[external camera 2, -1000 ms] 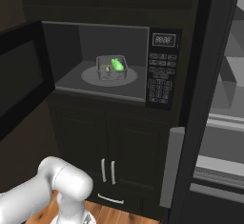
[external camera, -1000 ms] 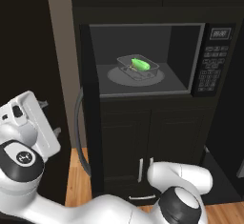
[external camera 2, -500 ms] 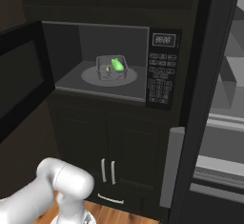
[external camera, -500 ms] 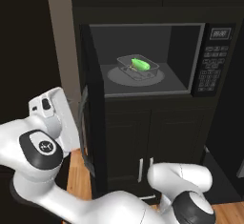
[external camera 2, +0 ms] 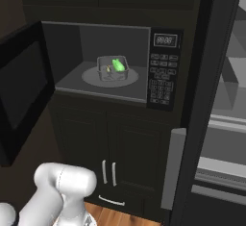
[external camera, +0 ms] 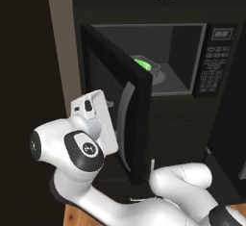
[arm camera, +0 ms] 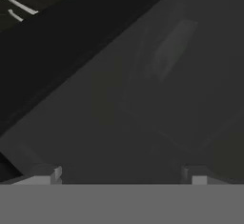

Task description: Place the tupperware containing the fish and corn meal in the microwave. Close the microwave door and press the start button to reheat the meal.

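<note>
My gripper (arm camera: 119, 173), jaws apart, presses the microwave door (external camera: 122, 119); push flat beside its handle (external camera: 126, 124) until latched

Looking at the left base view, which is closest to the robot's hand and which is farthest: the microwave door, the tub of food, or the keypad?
1. Door: swung half shut, right beside the hand, on the left.
2. Tub: inside the cavity, peeking past the door's edge.
3. Keypad: far right of the microwave.

No legible text; faint unreadable digits on the microwave (external camera 2: 115, 64) display (external camera 2: 165, 40), keypad (external camera 2: 159, 81) marks blurred.
</note>
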### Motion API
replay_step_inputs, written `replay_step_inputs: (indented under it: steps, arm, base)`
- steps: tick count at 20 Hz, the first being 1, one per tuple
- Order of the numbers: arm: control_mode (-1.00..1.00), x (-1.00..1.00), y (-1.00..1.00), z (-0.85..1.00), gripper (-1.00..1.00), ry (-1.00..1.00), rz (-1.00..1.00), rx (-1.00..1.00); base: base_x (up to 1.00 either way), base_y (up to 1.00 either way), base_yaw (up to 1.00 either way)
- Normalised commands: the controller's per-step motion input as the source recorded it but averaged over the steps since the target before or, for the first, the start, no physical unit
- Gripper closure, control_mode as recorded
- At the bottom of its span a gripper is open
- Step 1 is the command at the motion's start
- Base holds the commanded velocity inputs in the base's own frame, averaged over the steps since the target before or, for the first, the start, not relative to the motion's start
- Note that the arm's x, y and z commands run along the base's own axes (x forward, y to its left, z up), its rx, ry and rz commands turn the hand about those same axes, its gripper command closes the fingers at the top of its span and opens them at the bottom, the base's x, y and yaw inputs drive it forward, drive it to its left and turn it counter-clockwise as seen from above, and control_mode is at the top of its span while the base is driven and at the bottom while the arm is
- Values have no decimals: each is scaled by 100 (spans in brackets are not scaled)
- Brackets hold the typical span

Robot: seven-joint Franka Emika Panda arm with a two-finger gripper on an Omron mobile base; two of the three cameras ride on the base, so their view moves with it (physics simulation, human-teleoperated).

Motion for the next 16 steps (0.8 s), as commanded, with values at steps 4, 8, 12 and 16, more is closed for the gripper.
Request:
replay_step_inputs:
  steps: [4,8,12,16]
  arm:
    - [-100,-2,-100,-19,-100,0,-8,0]
    - [-100,31,-98,0,-100,0,-2,0]
    - [-100,56,-95,0,-100,0,0,2]
    - [-100,69,-79,0,-100,0,1,3]
  base:
    - [0,0,0]
    - [0,0,0]
    - [0,0,0]
    - [0,0,0]
